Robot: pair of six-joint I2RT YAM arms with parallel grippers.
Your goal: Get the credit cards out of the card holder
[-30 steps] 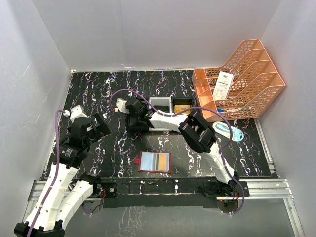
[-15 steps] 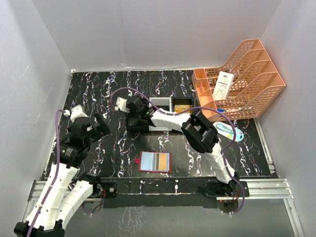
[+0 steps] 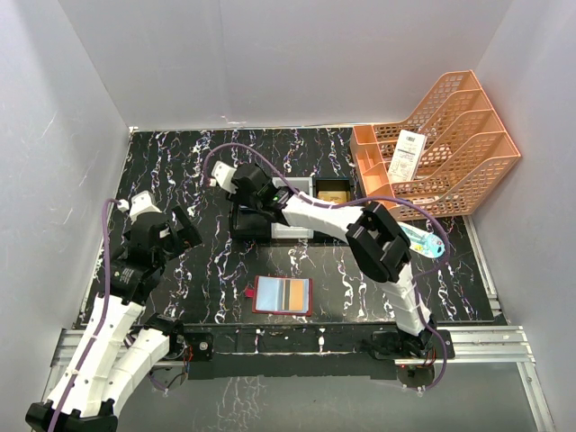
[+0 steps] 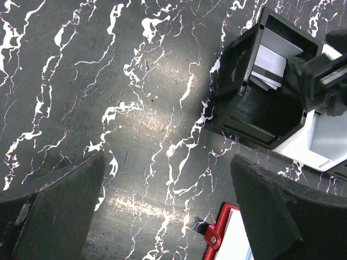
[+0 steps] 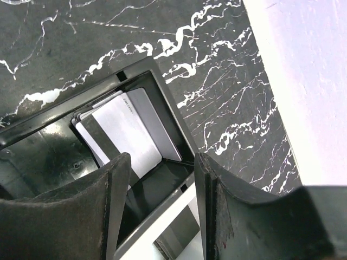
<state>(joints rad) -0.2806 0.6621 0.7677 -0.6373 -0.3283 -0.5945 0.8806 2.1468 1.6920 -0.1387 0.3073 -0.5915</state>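
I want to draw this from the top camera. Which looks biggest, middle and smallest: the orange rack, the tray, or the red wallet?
1. Rack
2. Tray, though an arm hides part of it
3. Wallet

Reaching far forward and leftward with the right arm (image 3: 378, 238), wrist tipped down, right end effector (image 5: 162, 200) parted and gripping nothing; holding the left arm (image 3: 117, 306) bent upright, left end effector (image 4: 168, 216) spread wide, empty
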